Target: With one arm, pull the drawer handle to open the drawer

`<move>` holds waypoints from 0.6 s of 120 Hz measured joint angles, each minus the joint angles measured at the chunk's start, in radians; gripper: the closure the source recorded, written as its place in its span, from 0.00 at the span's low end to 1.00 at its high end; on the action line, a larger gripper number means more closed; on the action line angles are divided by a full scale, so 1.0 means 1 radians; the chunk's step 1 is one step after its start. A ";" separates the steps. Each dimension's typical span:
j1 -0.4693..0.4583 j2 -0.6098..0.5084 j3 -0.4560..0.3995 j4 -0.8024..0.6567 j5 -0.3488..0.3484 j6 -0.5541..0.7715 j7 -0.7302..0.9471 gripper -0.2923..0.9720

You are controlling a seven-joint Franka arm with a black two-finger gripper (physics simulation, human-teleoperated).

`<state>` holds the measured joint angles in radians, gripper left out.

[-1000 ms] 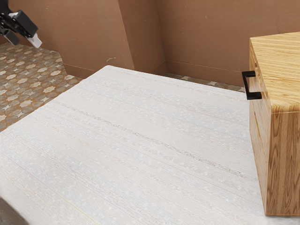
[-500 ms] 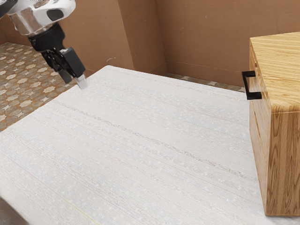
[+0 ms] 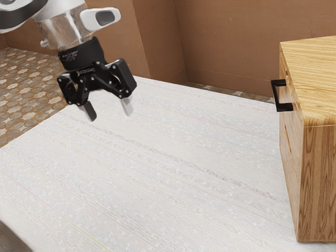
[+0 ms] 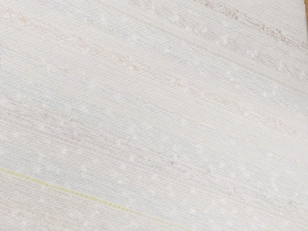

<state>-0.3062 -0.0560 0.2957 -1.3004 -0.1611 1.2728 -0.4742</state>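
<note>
worktop (image 3: 157, 173): 1 | wooden drawer cabinet (image 3: 310, 157): 1 | black handle (image 3: 275, 96): 1 | robot arm (image 3: 63, 23): 1

Bright, even light falls across the pale table (image 3: 184, 173) and brown walls (image 3: 236, 37).

The table (image 3: 173, 173) now lies under the gripper (image 3: 109, 114), which has come in from beyond its edge. The hand is turned, its fingers apart and pointing down.

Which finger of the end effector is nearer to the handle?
The pale finger, on the exterior view's right; the dark finger is farther from the handle.
</note>
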 joint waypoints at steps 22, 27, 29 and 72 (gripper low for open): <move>-0.018 0.169 -0.062 0.168 -0.010 0.038 -0.213 0.25; -0.028 0.182 -0.068 0.182 -0.011 0.054 -0.253 0.25; -0.030 0.185 -0.070 0.188 -0.011 0.061 -0.269 0.25; -0.096 0.219 -0.074 0.185 -0.084 0.311 -0.487 0.25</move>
<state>-0.4022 0.1632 0.2212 -1.1150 -0.2451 1.5834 -0.9614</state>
